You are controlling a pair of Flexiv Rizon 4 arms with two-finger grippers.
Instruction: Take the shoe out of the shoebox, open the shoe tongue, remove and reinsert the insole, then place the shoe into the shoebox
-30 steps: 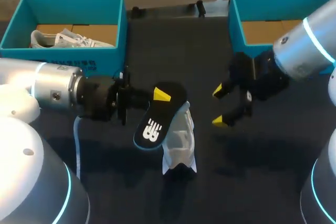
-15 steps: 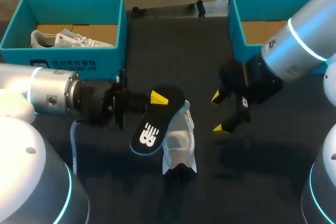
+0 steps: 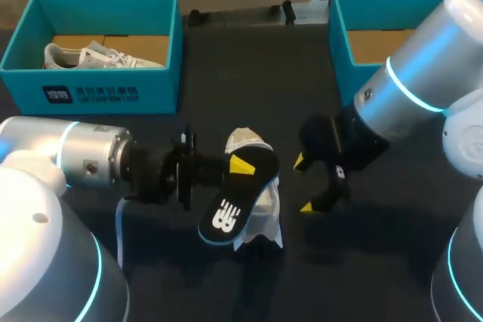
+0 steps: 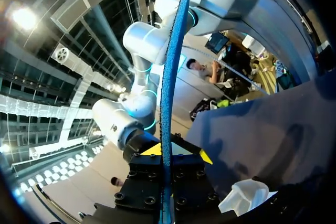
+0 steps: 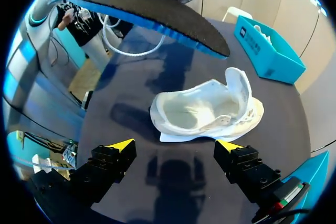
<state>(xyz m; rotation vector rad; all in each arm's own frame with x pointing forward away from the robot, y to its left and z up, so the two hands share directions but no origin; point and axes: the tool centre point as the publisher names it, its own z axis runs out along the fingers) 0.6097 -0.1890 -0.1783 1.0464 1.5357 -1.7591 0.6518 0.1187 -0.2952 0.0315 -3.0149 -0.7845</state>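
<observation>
Dark table [image 3: 249,65] (matte top), faint shadows

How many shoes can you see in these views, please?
2. One shoe lies on the table, partly under the insole held by the left gripper; the second shoe sits in the left shoebox. The right shoebox floor is partly hidden.
</observation>
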